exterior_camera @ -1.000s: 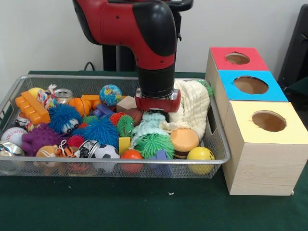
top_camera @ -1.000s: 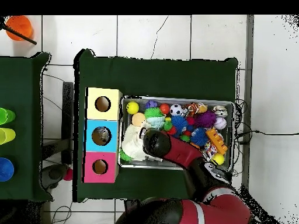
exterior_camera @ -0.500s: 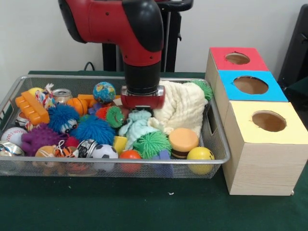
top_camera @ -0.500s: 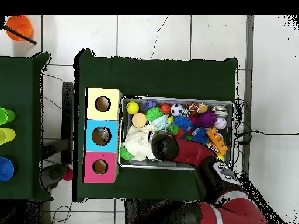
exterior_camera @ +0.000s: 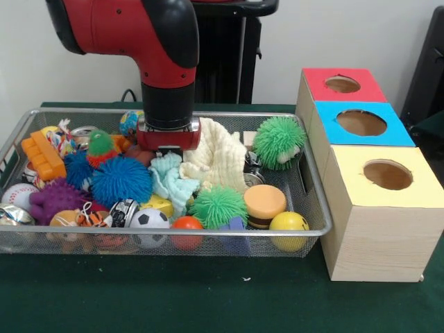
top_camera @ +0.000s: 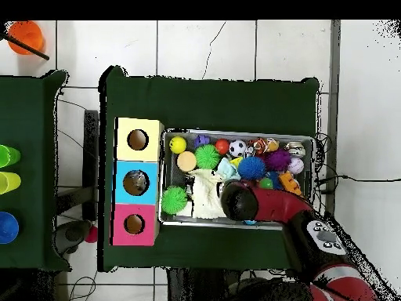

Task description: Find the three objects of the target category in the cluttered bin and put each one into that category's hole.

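Wire-mesh metal bin (exterior_camera: pixel 316 208), seemingly waffle-textured cream cloth (exterior_camera: pixel 218 156).

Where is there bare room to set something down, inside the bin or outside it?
Inside the wire bin there is none: toys and the cream cloth fill it. Bare green table runs in front of the bin and boxes. In the overhead view, a wider free strip lies beyond the bin.

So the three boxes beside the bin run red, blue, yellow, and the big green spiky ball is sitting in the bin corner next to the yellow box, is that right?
Not quite. The boxes do run red, blue, yellow, but the green spiky ball sits in the bin at the end nearest the red box, not the yellow one. The overhead view shows this most plainly.
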Controlling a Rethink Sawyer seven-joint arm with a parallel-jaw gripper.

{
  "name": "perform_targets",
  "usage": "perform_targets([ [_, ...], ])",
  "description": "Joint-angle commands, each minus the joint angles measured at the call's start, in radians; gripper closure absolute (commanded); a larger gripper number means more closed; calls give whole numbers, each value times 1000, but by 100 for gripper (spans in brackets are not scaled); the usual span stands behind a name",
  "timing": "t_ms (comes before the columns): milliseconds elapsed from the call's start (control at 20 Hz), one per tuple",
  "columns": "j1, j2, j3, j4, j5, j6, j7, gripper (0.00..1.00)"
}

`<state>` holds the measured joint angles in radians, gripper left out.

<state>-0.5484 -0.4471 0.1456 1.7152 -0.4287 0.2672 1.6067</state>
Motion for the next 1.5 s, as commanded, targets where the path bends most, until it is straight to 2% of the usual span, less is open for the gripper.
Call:
perform_targets([
  [50, -93, -6, 27, -145, -160, 140, -258, 100],
  [400, -127, -32, 87, -145, -265, 185, -287, 100],
  [550, -137, -40, 86, -149, -283, 180, -237, 100],
  [700, -160, -55, 106, -146, -308, 190, -242, 100],
  [1150, -248, -98, 193, -148, -355, 264, -339, 100],
  [1500, -322, -133, 272, -143, -363, 338, -381, 100],
])
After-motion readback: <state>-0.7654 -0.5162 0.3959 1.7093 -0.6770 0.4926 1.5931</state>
